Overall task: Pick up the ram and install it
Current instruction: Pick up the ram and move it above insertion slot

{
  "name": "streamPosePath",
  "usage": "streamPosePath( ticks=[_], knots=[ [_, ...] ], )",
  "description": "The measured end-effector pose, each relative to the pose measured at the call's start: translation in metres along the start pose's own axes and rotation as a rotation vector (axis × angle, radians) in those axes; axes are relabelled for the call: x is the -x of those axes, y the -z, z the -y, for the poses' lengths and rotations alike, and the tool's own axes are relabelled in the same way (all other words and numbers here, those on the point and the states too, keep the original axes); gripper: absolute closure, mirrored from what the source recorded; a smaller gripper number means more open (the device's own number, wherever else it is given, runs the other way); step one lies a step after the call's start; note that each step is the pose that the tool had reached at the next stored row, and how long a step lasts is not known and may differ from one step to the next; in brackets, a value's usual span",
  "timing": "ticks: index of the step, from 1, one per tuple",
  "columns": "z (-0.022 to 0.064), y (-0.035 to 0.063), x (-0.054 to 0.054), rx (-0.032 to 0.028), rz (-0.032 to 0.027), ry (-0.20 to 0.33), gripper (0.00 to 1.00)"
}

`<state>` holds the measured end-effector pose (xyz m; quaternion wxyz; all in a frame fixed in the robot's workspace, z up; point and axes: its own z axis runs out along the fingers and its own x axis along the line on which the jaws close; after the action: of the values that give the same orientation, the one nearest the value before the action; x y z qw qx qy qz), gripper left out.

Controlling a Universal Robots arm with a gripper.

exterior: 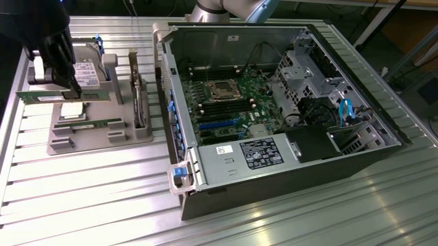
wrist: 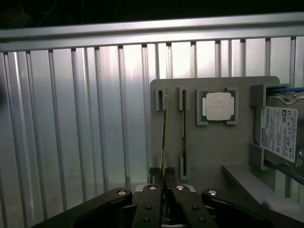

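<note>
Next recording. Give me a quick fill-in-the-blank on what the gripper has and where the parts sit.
1. The gripper has its fingers shut on the ____.
2. The gray holder stands on the exterior view's ____ of the open computer case.
3. On the holder, between the slots and the hard drive, sits the square silver ____.
4. Besides the held one, ____ green stick rests in the holder.

Missing words: ram; left; processor; one.

Ribbed metal counter (exterior: 89, 205) under me. Grey holder tray (wrist: 213, 152) carries a square silver processor (wrist: 217, 105) and a labelled hard drive (wrist: 279, 133). Open computer case (exterior: 226, 41) just beside the tray, motherboard (exterior: 233, 110) and power supply (exterior: 253, 154) exposed.
</note>
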<state>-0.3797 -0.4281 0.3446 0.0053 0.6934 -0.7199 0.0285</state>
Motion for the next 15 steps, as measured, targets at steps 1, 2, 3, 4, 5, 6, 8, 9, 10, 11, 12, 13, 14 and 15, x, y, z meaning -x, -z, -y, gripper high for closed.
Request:
streamPosePath(
  ticks=[1, 2, 3, 4, 5, 6, 8, 9, 10, 11, 12, 13, 14, 15],
  knots=[
    [0.0002, 0.0056, 0.0, 0.0, 0.0, 0.0, 0.87],
    [0.0004, 0.0118, -0.001, 0.0001, -0.0001, 0.0, 0.87],
    [0.0005, 0.016, -0.001, 0.0, 0.0, 0.0, 0.87],
    [0.0007, 0.0198, -0.001, 0.0001, -0.0001, 0.0, 0.87],
    [0.0008, 0.0233, -0.001, 0.0, 0.0, 0.0, 0.87],
    [0.0009, 0.0254, -0.001, 0.0, 0.0, 0.0, 0.87],
    [0.001, 0.0306, -0.001, -0.0001, 0.0, 0.0, 0.87],
    [0.001, 0.0307, -0.001, -0.0002, 0.0001, 0.0, 0.87],
    [0.0011, 0.0309, -0.001, 0.0001, 0.0003, 0.0, 0.87],
    [0.0011, 0.031, -0.002, 0.0004, 0.0064, 0.0, 0.87],
    [0.0011, 0.0309, -0.002, 0.0012, 0.0284, -0.001, 0.87],
    [0.0011, 0.0309, -0.002, 0.0014, 0.0348, -0.001, 0.87],
    [0.0011, 0.0309, -0.002, 0.0014, 0.0348, -0.001, 0.87],
    [0.001, 0.0311, -0.002, 0.0014, 0.0348, -0.001, 0.87]
  ],
)
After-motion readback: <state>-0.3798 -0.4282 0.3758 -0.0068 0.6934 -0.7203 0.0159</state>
